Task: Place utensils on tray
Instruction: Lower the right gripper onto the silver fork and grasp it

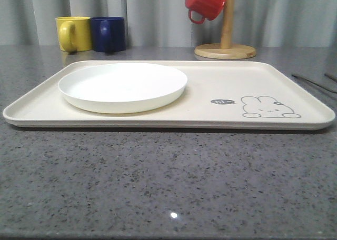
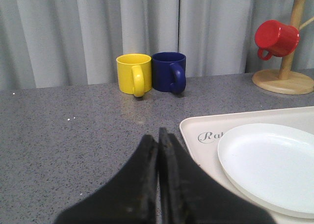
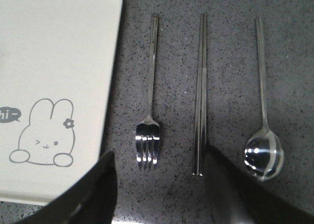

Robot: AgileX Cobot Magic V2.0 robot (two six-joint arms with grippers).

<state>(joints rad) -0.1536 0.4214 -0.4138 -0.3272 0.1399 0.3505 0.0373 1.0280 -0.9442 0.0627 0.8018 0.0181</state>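
- Steel fork (image 3: 148, 121), chopsticks (image 3: 200, 94), spoon (image 3: 262, 135) lie parallel at tray's (image 3: 59, 52) 3 o'clock, unpicked.
- Right gripper (image 3: 157, 184) part open, empty, straddling fork, likely first pick.
- Left gripper (image 2: 158, 150) closed, empty, idle.

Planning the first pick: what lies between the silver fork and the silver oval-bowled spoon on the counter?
The pair of straight silver chopsticks lies between the four-tined fork and the spoon, parallel to both, seen in the right wrist view.

- Fork (image 3: 148, 135), chopsticks (image 3: 200, 96), spoon (image 3: 263, 155): polished, mirror-bright metal.
- Tray (image 1: 221, 100): smooth matt cream plastic.
- Plate (image 1: 122, 86): glossy white.
- Table (image 1: 168, 182): speckled grey stone, slight sheen.
- Mug stand (image 1: 225, 45): pale wood.
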